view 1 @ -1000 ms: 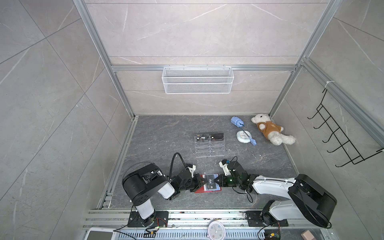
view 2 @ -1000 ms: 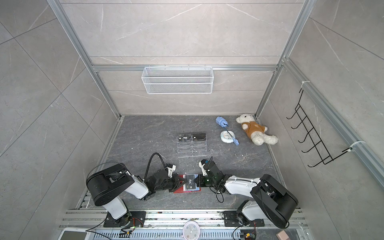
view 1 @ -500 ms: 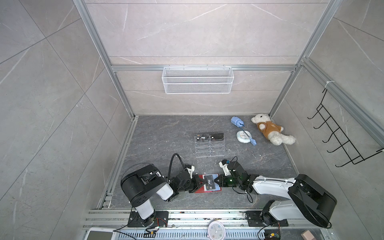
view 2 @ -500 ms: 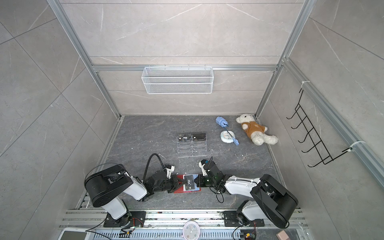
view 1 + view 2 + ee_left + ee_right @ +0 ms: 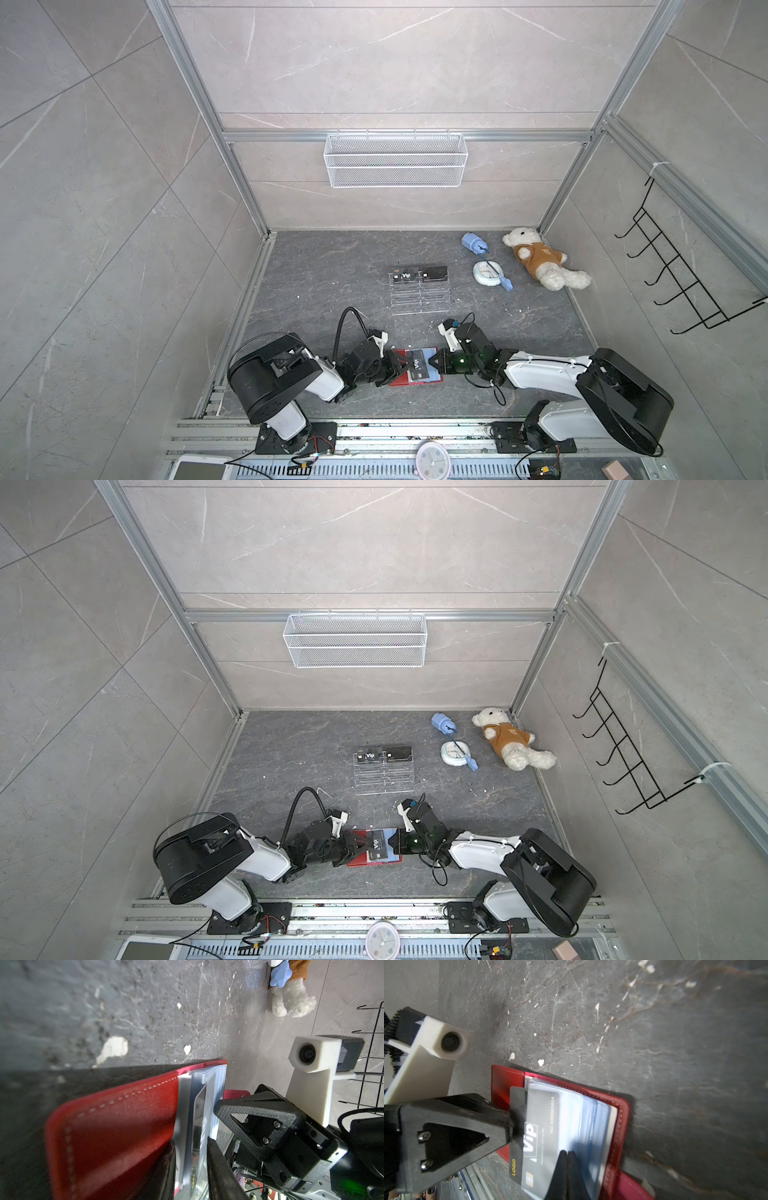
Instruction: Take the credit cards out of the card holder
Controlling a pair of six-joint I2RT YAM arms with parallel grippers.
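Lying open at 6 o'clock on the grey floor [image 5: 332, 291], the card holder [image 5: 400, 380] sits between the arms. The left gripper [image 5: 401, 368] is at its 9 o'clock and the right gripper [image 5: 567, 1154] at its 3 o'clock. A black Vip card [image 5: 517, 1153] projects part-way from a clear sleeve [image 5: 571, 1109] toward 9 o'clock. The left gripper's jaws stand parted about the card's exposed end, wider than the card is thick; judged no firm pinch. The right gripper's fingers are pressed together, tips bearing down on the sleeve.

Handling, as judged: the card is light, thin, stiff and glossy, so apt to slip. It should be taken across its flat faces at the exposed short end and drawn straight out along the sleeve. The holder is light and limp and the sleeves flimsy; unless pinned, it would likely drag along.

Count: one card holder; one card seen in it, others possibly hidden behind the pages; two black cards [image 5: 405, 275] in one acrylic stand [image 5: 419, 299] at 12 o'clock from the holder; two grippers.
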